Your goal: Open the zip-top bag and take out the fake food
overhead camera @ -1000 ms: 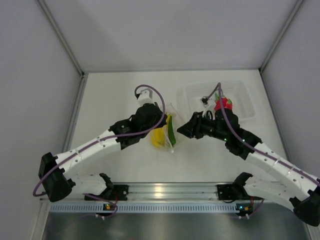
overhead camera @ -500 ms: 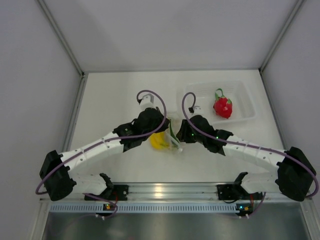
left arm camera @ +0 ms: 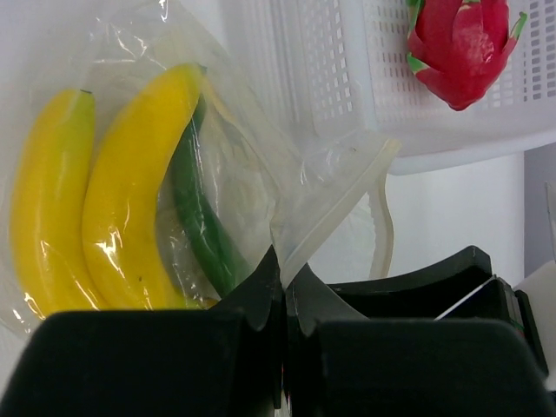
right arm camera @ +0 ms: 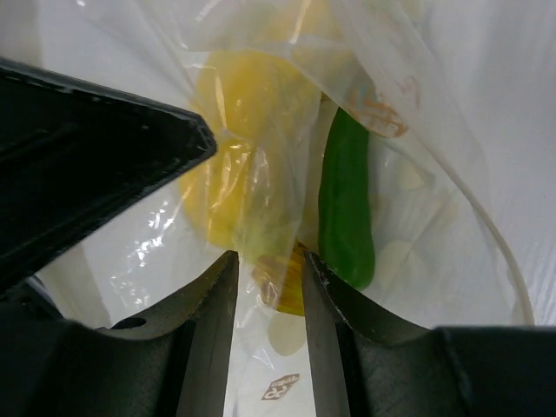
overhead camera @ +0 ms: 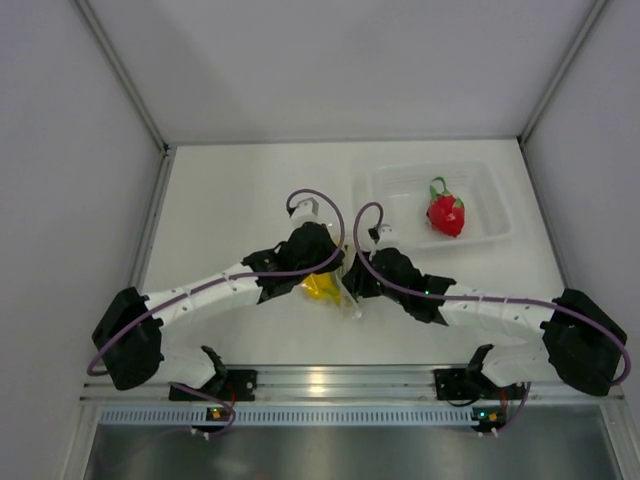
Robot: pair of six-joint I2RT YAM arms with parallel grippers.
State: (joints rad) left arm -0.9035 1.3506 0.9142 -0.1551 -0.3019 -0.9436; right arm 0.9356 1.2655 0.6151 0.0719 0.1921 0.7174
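The zip-top bag (overhead camera: pixel 343 292) lies between the two arms, with the yellow banana bunch (overhead camera: pixel 320 285) and the small green piece inside. In the left wrist view my left gripper (left arm camera: pixel 285 269) is shut on the bag's (left arm camera: pixel 252 148) mouth edge; the bananas (left arm camera: pixel 130 217) and green piece (left arm camera: pixel 195 208) lie beyond. My right gripper (right arm camera: pixel 271 261) is open inside the bag's (right arm camera: pixel 417 200) mouth, its jaws either side of the banana bunch's (right arm camera: pixel 243 113) stem end, with the green piece (right arm camera: pixel 347 208) to the right. The red fruit (overhead camera: pixel 445 213) lies in the tray.
The rigid clear tray (overhead camera: pixel 495 195) stands at the back right, and also shows in the left wrist view (left arm camera: pixel 347 69) with the red fruit (left arm camera: pixel 465 48) in it. White walls enclose the table on the left, back and right. An aluminium rail (overhead camera: pixel 320 380) runs along the near edge.
The right gripper moved left and down to the bag's mouth. The left gripper kept its hold and shifted slightly right.
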